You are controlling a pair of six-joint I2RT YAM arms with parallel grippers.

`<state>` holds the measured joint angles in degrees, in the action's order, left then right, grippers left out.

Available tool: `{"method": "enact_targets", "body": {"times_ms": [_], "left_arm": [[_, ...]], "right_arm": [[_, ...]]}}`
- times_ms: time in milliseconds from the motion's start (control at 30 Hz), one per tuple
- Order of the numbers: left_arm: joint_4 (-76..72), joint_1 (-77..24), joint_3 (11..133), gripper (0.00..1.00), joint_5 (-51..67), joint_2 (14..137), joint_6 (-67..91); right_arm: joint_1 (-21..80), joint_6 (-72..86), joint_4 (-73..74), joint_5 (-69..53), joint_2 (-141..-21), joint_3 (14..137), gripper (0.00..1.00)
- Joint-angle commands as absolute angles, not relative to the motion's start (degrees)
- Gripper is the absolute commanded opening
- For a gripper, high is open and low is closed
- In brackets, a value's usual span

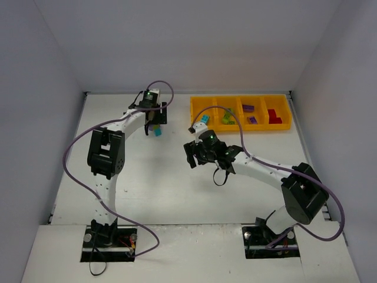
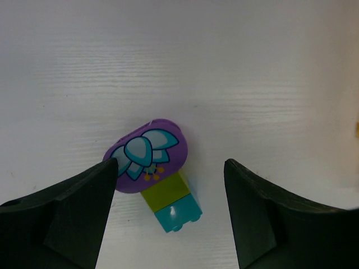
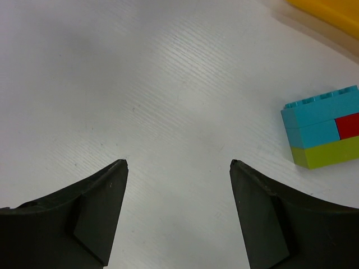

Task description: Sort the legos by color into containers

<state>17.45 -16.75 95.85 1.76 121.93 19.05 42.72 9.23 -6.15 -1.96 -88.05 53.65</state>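
black fingers of the left gripper [image 2: 171, 162] are spread wide, nothing held. between them, on the white table [image 2: 179, 67], a small plastic cluster [image 2: 162, 182] of purple oval tile, lime brick and teal brick is seen, its long axis slanted across the gap. the right gripper [image 3: 178, 162] is likewise wide and empty, farther off; the orange-yellow four-compartment plastic tray [image 1: 193, 112] is set well to the right.

Left pincer [image 2: 171, 161] and right pincer [image 3: 178, 162], both spread wide.

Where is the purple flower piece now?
In the left wrist view, the purple piece lies between the left fingers, against a lime-teal stack.
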Motion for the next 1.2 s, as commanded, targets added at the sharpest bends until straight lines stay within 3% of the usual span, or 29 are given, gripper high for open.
{"method": "enact_targets", "body": {"times_ms": [0,533,667,1167], "left_arm": [[15.7,-16.3,99.5,0.7,2.5,122.2,17.8],[16.3,-16.3,97.1,0.69,-0.8,117.7,19.5],[21.9,-16.3,100.5,0.69,-7.5,118.0,24.9],[28.4,-17.8,101.3,0.67,-9.2,121.6,37.5]], "right_arm": [[42.5,10.9,-7.6,-1.1,-83.6,53.0,0.7],[42.3,11.6,-7.2,-1.1,-81.9,51.7,0.7],[42.4,11.7,-7.2,-0.7,-81.7,51.4,0.7],[42.3,12.7,-6.9,-0.2,-78.7,49.0,0.7]]}}
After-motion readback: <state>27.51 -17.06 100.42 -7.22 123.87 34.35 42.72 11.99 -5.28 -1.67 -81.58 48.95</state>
